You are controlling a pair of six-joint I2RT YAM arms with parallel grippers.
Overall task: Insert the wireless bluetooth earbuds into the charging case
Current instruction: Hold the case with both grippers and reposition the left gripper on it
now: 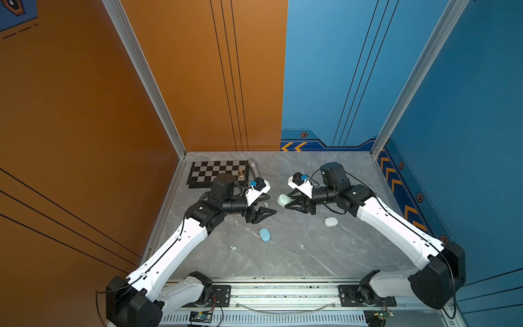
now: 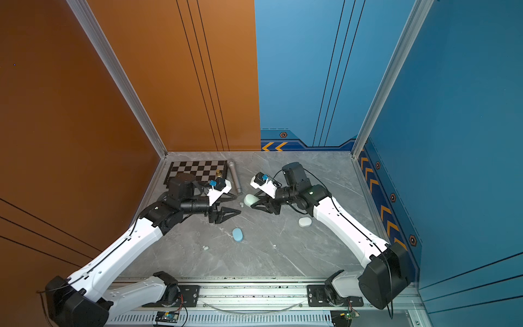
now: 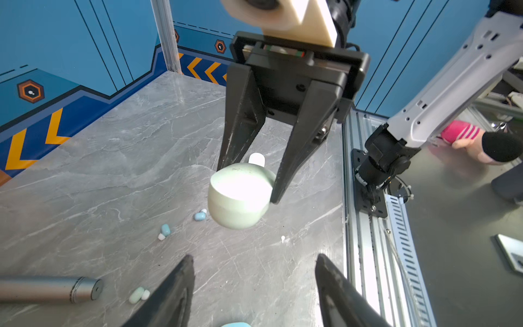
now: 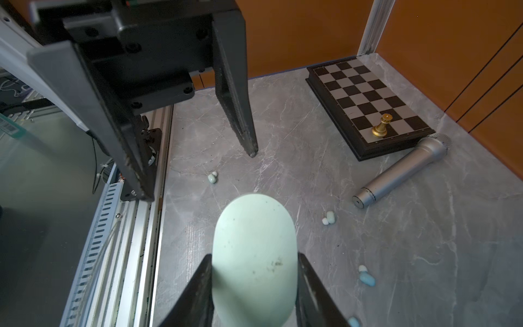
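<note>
Mint-coloured, the case [image 4: 254, 226] is clamped across its width by the right gripper [image 4: 254, 256] and held clear of the table [image 3: 113, 170]; its lid appears to be shut. The left gripper [image 3: 254, 256] is spread wide and empty, facing the case. The buds are seen scattered on the table: a mint bud [image 3: 137, 294] close to the left gripper, blue buds [image 3: 199, 215] close to the case. The lid should probably be prised up at its seam first, with the case held level. A mint bud should then be pinched lightly, lest it be flicked away.
</note>
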